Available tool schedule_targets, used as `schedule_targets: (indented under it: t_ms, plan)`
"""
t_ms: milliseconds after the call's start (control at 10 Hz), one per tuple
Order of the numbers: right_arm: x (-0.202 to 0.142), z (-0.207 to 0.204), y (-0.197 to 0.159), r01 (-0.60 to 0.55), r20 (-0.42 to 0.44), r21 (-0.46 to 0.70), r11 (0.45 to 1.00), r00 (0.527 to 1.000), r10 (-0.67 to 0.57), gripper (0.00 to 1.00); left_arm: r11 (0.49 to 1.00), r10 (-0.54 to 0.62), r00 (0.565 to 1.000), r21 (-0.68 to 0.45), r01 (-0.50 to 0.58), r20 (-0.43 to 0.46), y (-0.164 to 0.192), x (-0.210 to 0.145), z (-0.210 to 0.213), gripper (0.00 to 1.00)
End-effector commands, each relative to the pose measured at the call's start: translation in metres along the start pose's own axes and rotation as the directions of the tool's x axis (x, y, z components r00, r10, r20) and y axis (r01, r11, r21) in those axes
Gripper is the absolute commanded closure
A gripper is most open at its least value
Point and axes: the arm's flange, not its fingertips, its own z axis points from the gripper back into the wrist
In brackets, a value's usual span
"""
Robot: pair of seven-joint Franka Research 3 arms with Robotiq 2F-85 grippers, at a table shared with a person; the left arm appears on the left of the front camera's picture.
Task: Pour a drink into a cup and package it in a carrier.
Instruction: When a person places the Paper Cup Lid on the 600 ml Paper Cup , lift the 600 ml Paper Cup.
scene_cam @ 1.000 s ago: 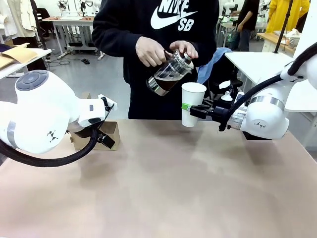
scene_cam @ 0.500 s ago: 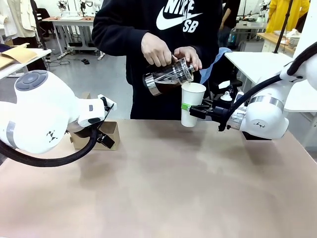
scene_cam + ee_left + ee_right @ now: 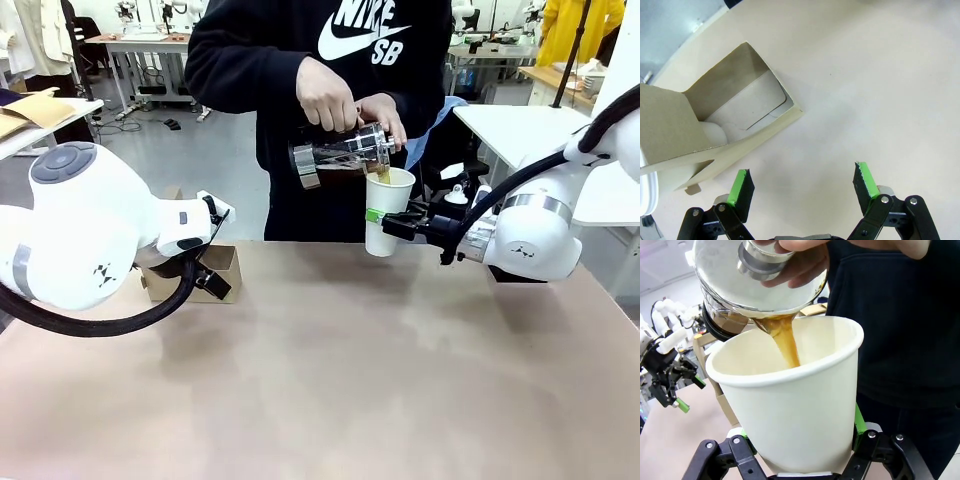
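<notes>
my right claw (image 3: pixel 380 216) is clamped on the white paper cup (image 3: pixel 389 200), upright near the table's far edge. at the cup's eleven o'clock the person's hand (image 3: pixel 326 95) tips the glass press jug (image 3: pixel 335 160), and brown drink (image 3: pixel 786 342) streams in. i judge pouring is underway. my left claw (image 3: pixel 802 182) hangs open, with the cardboard carrier (image 3: pixel 735 112) at its ten o'clock. packaging is not yet done.

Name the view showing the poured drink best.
Right wrist view: the drink streams from jug into cup, close up. Front view shows it small, dark inside the jug. Left wrist view faces the carrier.
</notes>
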Motion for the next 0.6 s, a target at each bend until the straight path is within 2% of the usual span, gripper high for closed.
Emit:
schedule_targets:
  t_ms: [0, 500]
  plan:
    - [0.0033, -0.0011, 0.0027, -0.002, -0.003, -0.004, 1.0, 1.0, 0.002, 0.2, 1.0, 0.002, 1.0, -0.002, -0.002, 0.001, 0.0005, -0.0002, 0.0004, 0.0]
    - [0.0033, -0.0011, 0.0027, -0.002, -0.003, -0.004, 1.0, 1.0, 0.002, 0.2, 1.0, 0.002, 1.0, -0.002, -0.002, 0.001, 0.0005, -0.0002, 0.0004, 0.0]
